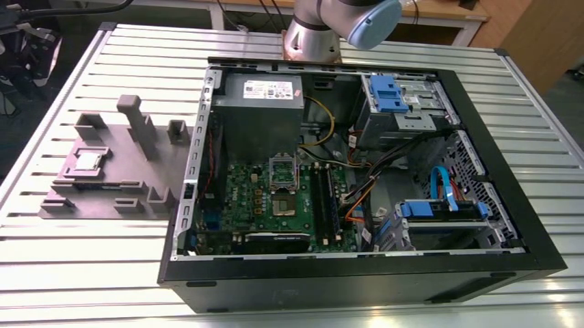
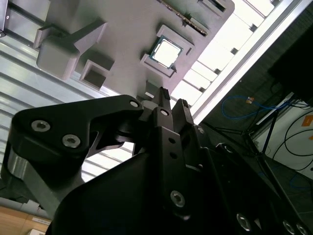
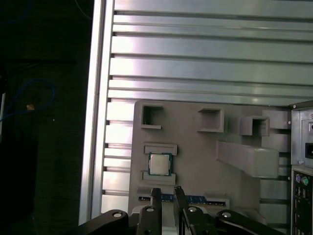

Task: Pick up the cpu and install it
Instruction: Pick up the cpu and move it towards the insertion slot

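The cpu point(image 1: 89, 159) lies flat, metal top up, in a shallow square seat of the grey fixture tray point(image 1: 137, 174). In the exterior view that tray rests on the slatted metal table point(image 1: 82, 260) at nine o'clock of the open computer case point(image 1: 365, 280), on the exterior view's left and just beside the case's wall. The chip sits toward the tray's nine o'clock edge, and tall grey posts point(image 1: 137, 123) stand at about one o'clock of it.

Inside the case the motherboard point(image 1: 273, 212) lies flat. Its socket point(image 1: 281, 206) is bare; the hinged frame point(image 1: 281, 167) stands lifted at twelve o'clock of the socket; the grey power supply box point(image 1: 258, 102) sits further along at twelve o'clock; a blue drive bracket point(image 1: 442, 208) lies at three o'clock of the board. The arm point(image 1: 338, 24) rises at twelve o'clock of the case.

In both wrist views the gripper point(image 3: 167, 195) point(image 2: 172, 102) hangs above the tray, near the chip but apart from it. Its fingers point(image 3: 155, 197) stand a narrow gap apart; the claw is released, with nothing between the tips. The cpu lies untouched in its seat, with low raised ledges on two opposite sides. In the first wrist view a thin blue-green strip point(image 3: 205, 199) lies in a slot of the tray just beside the fingertips.
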